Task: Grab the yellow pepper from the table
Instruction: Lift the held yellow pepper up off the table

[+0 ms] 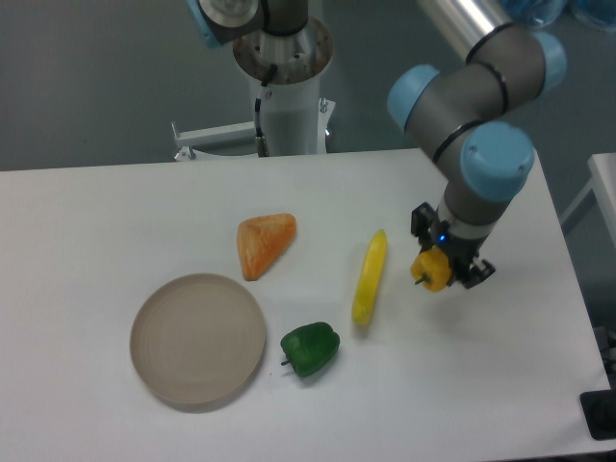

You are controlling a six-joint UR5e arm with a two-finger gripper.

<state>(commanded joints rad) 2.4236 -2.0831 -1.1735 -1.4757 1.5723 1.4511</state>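
- My claw is clenched on the yellow pepper, one black finger on each side of its body, and the pepper hangs clear of the tabletop.
- The pepper sits to the right of the long yellow banana-shaped item, apart from it, with its short dark stem pointing left, out of the grip.
- Handling judgement: the pepper is small and stubby and looks light; I expect little load on the grip.
- Its skin appears smooth and slightly glossy, so I judge it could slip if the fingers bear on a rounded bulge and not across the widest part.
- The lumpy lobes give uneven contact; I rate a hold across the mid-body as the sound one. The stem is too short and thin to serve as a grip point.
- Whether it is firm or soft I cannot tell from this view; no denting shows under the fingers.
- Containers: one round tan plate lies at the left front of the tabletop, and nothing lies in it.
- The green pepper rests just beside the plate's right rim, on the tabletop and not in the plate.
- The orange wedge-shaped item lies above the plate, apart from it, also on the tabletop.
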